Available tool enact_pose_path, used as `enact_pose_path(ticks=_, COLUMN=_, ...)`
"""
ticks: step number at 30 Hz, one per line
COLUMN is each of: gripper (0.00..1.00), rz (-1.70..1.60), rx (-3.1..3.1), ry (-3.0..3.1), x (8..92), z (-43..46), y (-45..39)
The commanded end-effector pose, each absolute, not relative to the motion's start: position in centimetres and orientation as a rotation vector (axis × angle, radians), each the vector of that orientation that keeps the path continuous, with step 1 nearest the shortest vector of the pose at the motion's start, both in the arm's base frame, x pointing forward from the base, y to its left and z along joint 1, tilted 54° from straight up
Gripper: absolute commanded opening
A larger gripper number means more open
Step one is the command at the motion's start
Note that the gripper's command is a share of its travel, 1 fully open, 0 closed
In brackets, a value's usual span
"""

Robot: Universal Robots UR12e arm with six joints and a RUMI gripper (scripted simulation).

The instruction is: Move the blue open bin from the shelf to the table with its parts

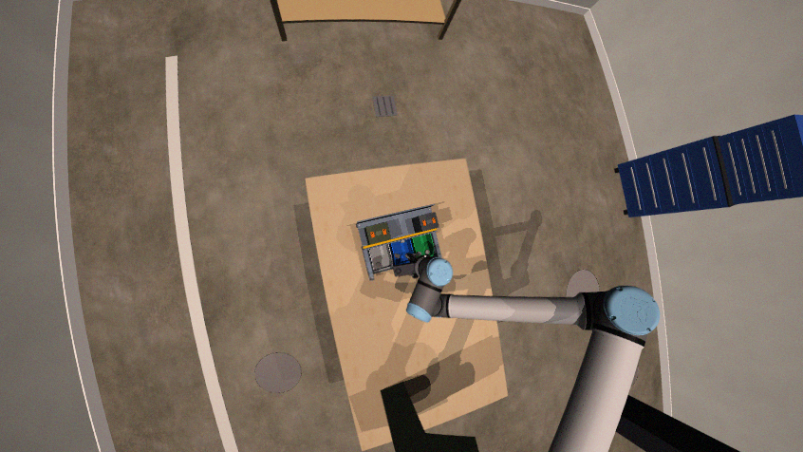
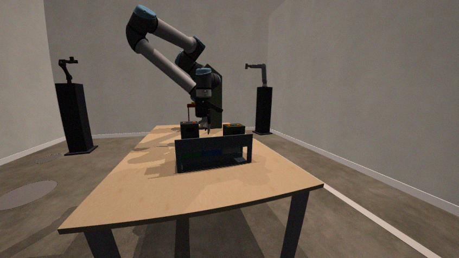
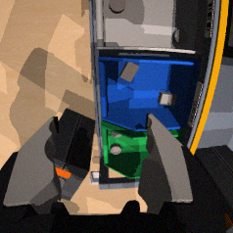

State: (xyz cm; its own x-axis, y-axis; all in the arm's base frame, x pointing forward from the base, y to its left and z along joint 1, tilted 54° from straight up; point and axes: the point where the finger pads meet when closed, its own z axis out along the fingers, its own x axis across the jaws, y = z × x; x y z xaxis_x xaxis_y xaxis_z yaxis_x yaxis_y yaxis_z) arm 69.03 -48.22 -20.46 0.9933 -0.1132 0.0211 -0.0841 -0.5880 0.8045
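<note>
Shelf unit of grey panels with a yellow front bar (image 1: 400,238) (image 3: 210,83) stands on the light wooden rectangular worktop (image 1: 331,197) (image 2: 192,192) (image 3: 44,20) and serves as the reference for all positions.

The blue open-topped rectangular bin (image 1: 401,251) (image 3: 139,110) is seated in the shelf unit, in the middle position of a row of three. Two small grey blocky parts are visible inside it. The green open-topped bin (image 1: 421,244) (image 3: 129,163) occupies the position on one side of it; the light grey open-topped bin (image 1: 380,256) (image 3: 142,39) occupies the position on the other side. Small parts are also visible in the green bin and in the grey bin.

On top of the shelf unit, behind the yellow bar, are two boxes with orange marks: an olive-green box (image 1: 378,233) (image 2: 234,129) at the grey-bin end and a black box (image 1: 428,221) (image 2: 189,129) at the green-bin end. A separate dark block with an orange mark (image 3: 73,147) is located on the worktop side of the shelf unit, near its bin row.

The black end effector with grey fingers (image 2: 205,126) is positioned above the front edge of the shelf unit, at the green-bin end. Its fingers are apart, with no part of the blue bin clamped. One finger overlies the green bin in the wrist view; contact cannot be determined.
</note>
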Motion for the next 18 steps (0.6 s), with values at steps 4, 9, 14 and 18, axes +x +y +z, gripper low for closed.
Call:
enact_pose_path(ticks=4, gripper=0.58, rz=-0.039, rx=2.202, ry=-0.136, x=69.06, z=-20.40, y=-48.18)
enact_pose_path(ticks=9, gripper=0.26, rz=-0.039, rx=2.202, ry=-0.136, x=69.06, z=-20.40, y=-48.18)
enact_pose_path(ticks=14, gripper=0.26, rz=-0.039, rx=2.202, ry=-0.136, x=69.06, z=-20.40, y=-48.18)
enact_pose_path(ticks=18, gripper=0.26, rz=-0.039, rx=2.202, ry=-0.136, x=69.06, z=-20.40, y=-48.18)
